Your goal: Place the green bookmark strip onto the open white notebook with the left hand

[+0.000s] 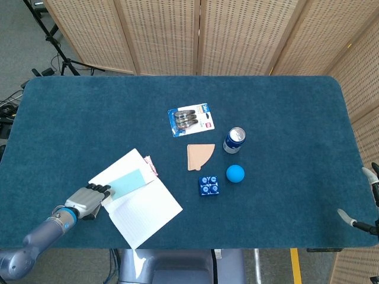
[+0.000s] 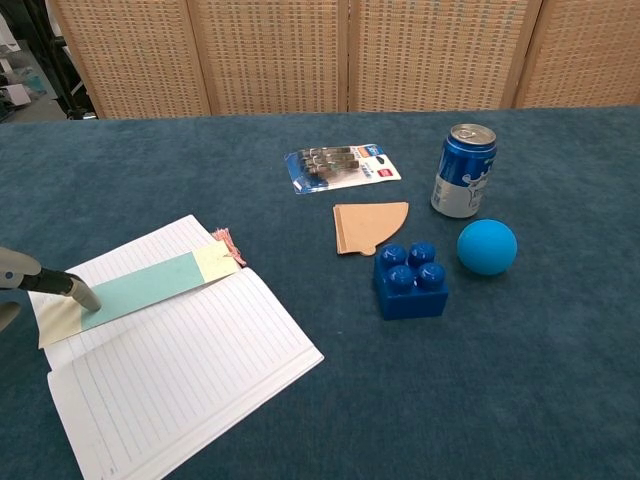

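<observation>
Head view alone: whole left robot hand (image 1: 89,201); chest: fingertip (image 2: 85,296).

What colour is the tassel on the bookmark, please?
Pink, on the bookmark's tassel; clearest in the chest view.

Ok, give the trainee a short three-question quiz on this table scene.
1. True or false: the green bookmark strip lies on the open white notebook.
2. Which thing is nearest the blue ball: A) the clip pack, B) the soda can, C) the notebook?
3. Fill in: a finger of the left hand touches the strip's ____ end, seen from the chest view.

Key: 1 true; 2 B; 3 left.
</observation>
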Available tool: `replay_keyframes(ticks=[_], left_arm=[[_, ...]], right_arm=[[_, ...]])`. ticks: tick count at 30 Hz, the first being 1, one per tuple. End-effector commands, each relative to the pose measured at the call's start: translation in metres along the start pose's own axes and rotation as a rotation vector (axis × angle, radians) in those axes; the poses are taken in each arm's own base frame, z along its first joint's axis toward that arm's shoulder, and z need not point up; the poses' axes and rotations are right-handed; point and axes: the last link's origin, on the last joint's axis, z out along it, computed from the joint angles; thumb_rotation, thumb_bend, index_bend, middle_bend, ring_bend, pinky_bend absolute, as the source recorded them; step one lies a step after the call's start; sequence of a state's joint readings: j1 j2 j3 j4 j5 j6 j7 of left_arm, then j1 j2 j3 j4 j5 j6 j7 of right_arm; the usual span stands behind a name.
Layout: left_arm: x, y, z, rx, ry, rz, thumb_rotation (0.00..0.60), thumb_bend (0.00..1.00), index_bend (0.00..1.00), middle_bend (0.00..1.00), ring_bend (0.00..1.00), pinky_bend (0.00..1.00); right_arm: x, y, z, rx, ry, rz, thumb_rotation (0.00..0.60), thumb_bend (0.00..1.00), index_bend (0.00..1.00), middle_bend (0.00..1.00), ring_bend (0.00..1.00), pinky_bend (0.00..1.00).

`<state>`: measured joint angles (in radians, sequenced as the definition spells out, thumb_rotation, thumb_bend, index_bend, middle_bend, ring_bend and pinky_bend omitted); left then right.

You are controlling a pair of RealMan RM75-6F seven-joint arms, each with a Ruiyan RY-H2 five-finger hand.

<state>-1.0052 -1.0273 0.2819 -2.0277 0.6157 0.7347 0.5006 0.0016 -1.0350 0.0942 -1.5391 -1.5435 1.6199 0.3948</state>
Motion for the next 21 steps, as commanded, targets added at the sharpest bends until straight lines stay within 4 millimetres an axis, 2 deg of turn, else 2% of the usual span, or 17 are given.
replay_keyframes(ticks=[1,21], left_arm=[[-0.001,0.001,0.001,-0.002,-0.003,0.004,0.600,0.91,0.08,0.00,0.00,0.00],[-0.002,0.019,-0.001,-0.045,-0.008,0.007,0.600,0.91,0.08,0.00,0.00,0.00]], right_arm=[[0.000,0.000,0.000,0.000,0.000,0.000,0.600,0.18,0.06,0.00,0.00,0.00],[0.000,0.000,-0.001,0.004,0.002,0.001,0.600,0.18,0.06,0.00,0.00,0.00]])
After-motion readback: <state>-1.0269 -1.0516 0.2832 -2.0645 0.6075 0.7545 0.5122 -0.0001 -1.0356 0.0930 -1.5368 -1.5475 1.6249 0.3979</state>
